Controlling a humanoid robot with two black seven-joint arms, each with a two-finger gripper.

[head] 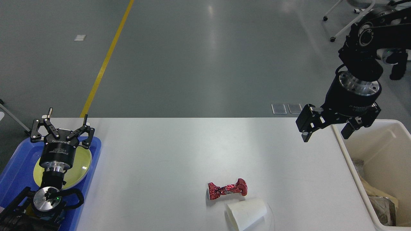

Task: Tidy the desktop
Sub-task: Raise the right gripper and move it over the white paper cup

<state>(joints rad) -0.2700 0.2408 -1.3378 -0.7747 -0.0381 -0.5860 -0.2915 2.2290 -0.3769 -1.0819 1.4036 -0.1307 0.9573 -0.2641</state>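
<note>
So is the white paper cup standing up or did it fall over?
Fallen over. The white paper cup lies on its side on the desktop, open mouth facing the lower left, just below the crumpled red wrapper.

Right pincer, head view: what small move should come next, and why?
Probably swing the right pincer left and down toward the crushed red can. The pincer is open and empty, raised near the bin, while the can and a tipped white paper cup lie on the desktop. The can is the nearer one.
</note>
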